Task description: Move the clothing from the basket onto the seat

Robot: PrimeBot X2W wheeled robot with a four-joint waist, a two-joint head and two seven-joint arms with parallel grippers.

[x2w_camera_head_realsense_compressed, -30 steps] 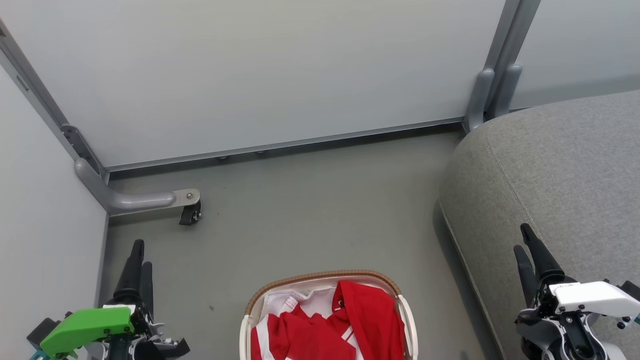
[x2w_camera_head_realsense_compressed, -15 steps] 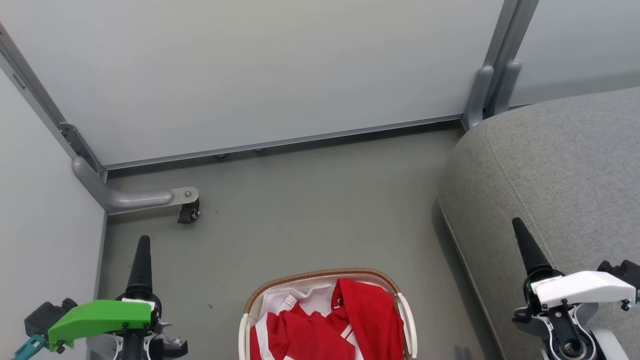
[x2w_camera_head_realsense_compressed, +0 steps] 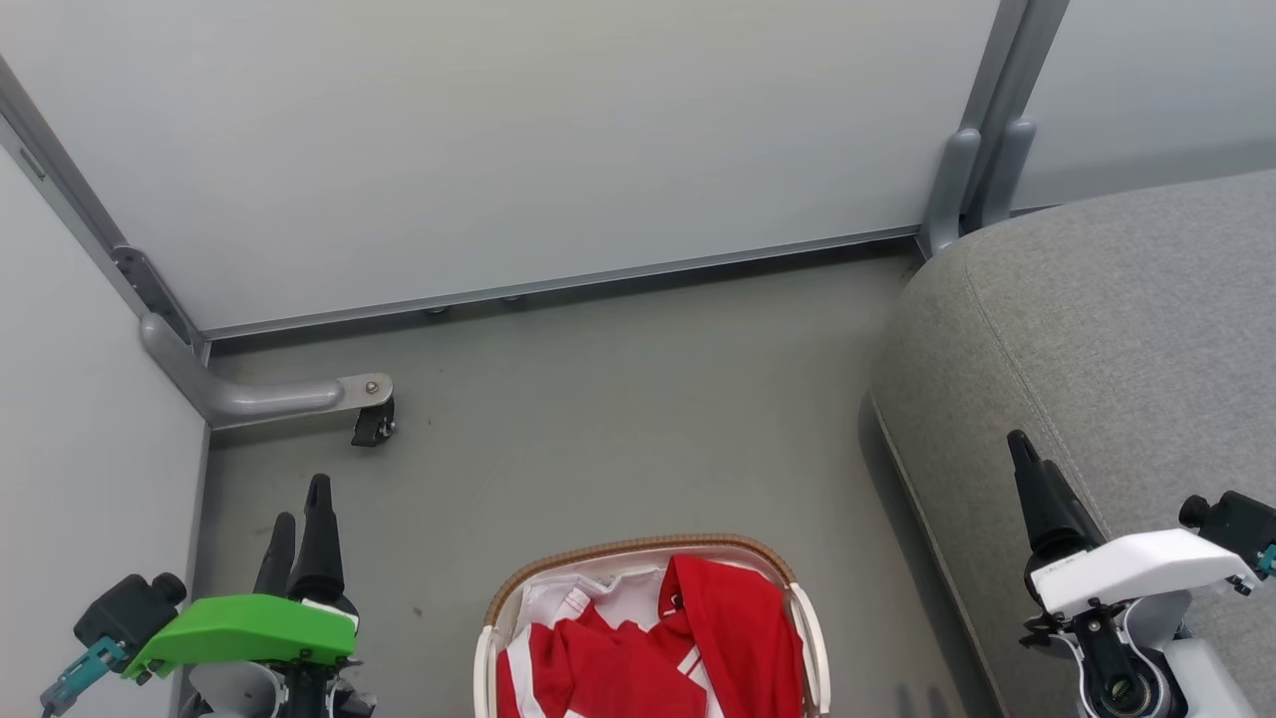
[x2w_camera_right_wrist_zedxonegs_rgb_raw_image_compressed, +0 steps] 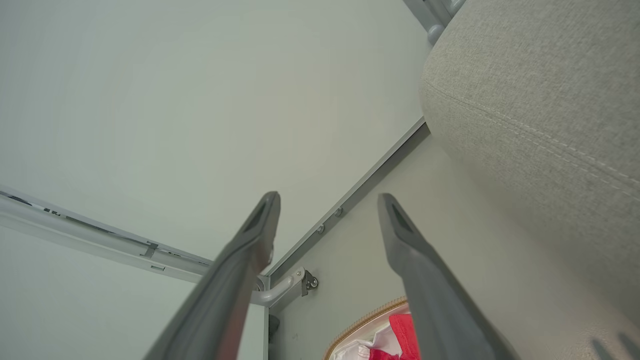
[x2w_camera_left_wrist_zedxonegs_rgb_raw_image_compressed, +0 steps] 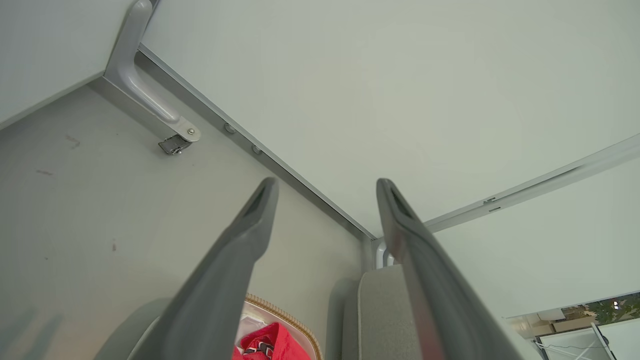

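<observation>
Fingers (x2w_camera_left_wrist_zedxonegs_rgb_raw_image_compressed: 240, 250) of the left gripper (x2w_camera_left_wrist_zedxonegs_rgb_raw_image_compressed: 325, 182) and right gripper (x2w_camera_right_wrist_zedxonegs_rgb_raw_image_compressed: 327, 196) stand apart. Soft red clothing (x2w_camera_head_realsense_compressed: 648, 658) lies in the oval, woven-rimmed basket (x2w_camera_head_realsense_compressed: 638, 547).

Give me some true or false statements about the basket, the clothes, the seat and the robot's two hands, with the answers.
1. The clothing lies in the basket. True.
2. The left hand is shut on red fabric. False: its fingers stand apart and hold nothing.
3. The seat is on the robot's right of the basket. True.
4. A red garment already lies on the seat. False: the red fabric in view is all in the basket.
5. The right hand is open. True.
</observation>
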